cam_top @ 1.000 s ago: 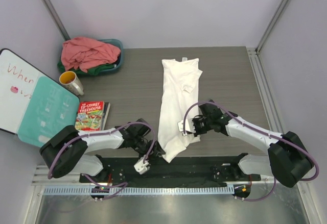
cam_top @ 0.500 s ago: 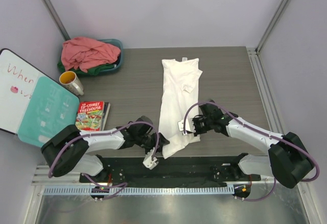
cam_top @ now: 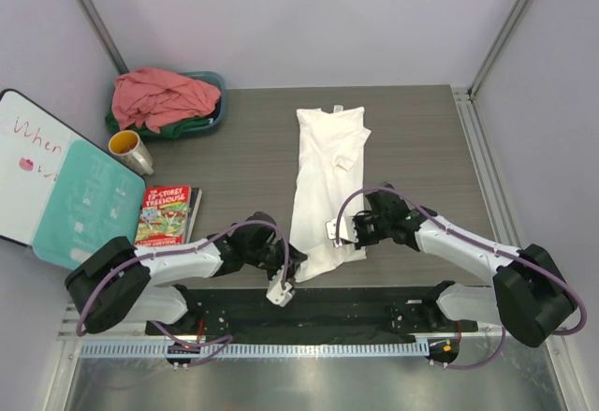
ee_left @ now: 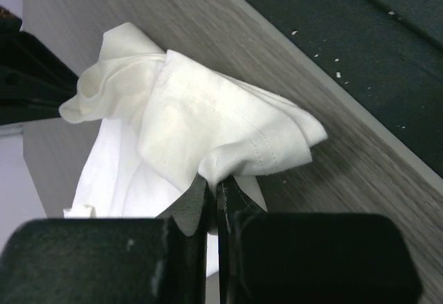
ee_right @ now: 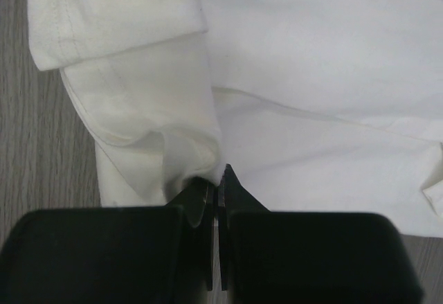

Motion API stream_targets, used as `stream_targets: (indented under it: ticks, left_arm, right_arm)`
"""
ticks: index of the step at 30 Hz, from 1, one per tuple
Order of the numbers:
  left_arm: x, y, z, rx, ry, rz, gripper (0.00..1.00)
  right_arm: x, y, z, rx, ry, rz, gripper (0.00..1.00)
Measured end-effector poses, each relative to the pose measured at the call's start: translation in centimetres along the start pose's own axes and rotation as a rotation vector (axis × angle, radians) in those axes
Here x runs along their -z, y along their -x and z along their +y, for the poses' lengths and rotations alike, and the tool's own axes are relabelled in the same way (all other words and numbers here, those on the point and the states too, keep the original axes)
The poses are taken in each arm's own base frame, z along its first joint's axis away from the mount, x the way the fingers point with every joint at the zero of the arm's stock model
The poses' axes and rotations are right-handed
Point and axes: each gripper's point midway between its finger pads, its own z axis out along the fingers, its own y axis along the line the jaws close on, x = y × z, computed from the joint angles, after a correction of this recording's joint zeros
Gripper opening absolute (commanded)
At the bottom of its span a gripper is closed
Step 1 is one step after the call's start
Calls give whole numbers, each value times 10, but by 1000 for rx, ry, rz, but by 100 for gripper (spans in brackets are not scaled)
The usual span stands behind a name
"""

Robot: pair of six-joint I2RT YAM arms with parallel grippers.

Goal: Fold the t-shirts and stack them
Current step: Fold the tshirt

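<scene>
At the far left of the grey wood-grain table (cam_top: 243,158), a rumpled salmon-pink t-shirt (cam_top: 159,97) is heaped over a dark green t-shirt (cam_top: 192,126) in the teal basin (cam_top: 217,81), both soft and shapeless. Nearer the arms, the left gripper (ee_left: 213,190) has its jaws pressed together on the near-left hem corner of the white t-shirt (cam_top: 323,177), where the thin, stitched cotton bunches into puffy creases close to the table's near edge. The white t-shirt lies in the middle of the table as 1 long narrow strip, its long axis running far to near, collar at the far end, hem at the arms and leaning slightly left. The right gripper (ee_right: 220,179) is clamped on a doubled fold at the near-right hem, with smooth cloth spreading beyond it
</scene>
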Motion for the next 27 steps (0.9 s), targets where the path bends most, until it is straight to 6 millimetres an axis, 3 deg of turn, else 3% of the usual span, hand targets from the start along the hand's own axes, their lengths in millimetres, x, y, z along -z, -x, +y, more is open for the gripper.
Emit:
stream_targets:
  ticks: [7,14,21,27]
  left_arm:
    - [14,-20,14,114,61,100,1]
    - [23,-54,44,216,126,194,9]
    - [28,-81,73,294,187,242,10]
    - [34,-89,82,356,233,244,9]
  right_arm:
    - [8,-3,-5,-37,-39,23,1]
    - [15,-10,-14,-53,-84,72,1]
    - [23,-15,-36,-59,-164,105,1]
    - [19,-26,-54,-72,-222,134,1]
